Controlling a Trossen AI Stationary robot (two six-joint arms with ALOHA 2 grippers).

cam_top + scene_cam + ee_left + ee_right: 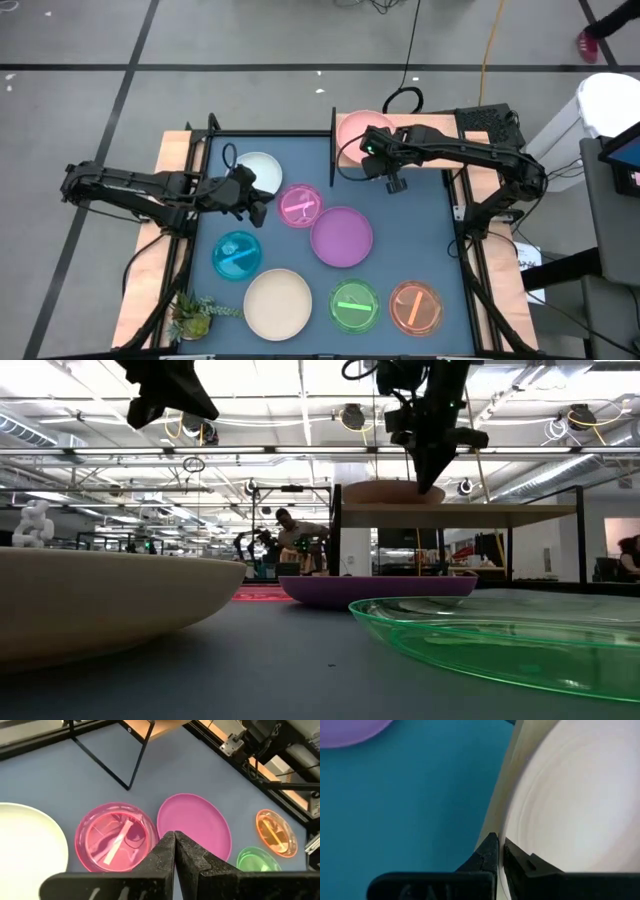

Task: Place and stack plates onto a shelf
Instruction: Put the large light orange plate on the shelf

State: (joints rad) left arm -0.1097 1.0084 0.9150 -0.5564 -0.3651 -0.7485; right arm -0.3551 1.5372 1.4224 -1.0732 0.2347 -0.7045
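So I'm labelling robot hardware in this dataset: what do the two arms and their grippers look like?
Both arms are dark, nearly black, built from slim jointed segments with blocky housings at the joints. The left gripper and the right gripper each end in two dark, wedge-shaped fingers with a rough, grainy surface, mounted on a flat black crossbar. A small green light glows near the right arm's wrist. No lettering is readable.

we see the salmon plate point(352, 128) partly covered by the right pincer point(394, 184) and its arm. the white plate point(27, 845) and green plate point(257, 860) are cut by the left wrist view's edge. we can make out the distant person point(290, 538).
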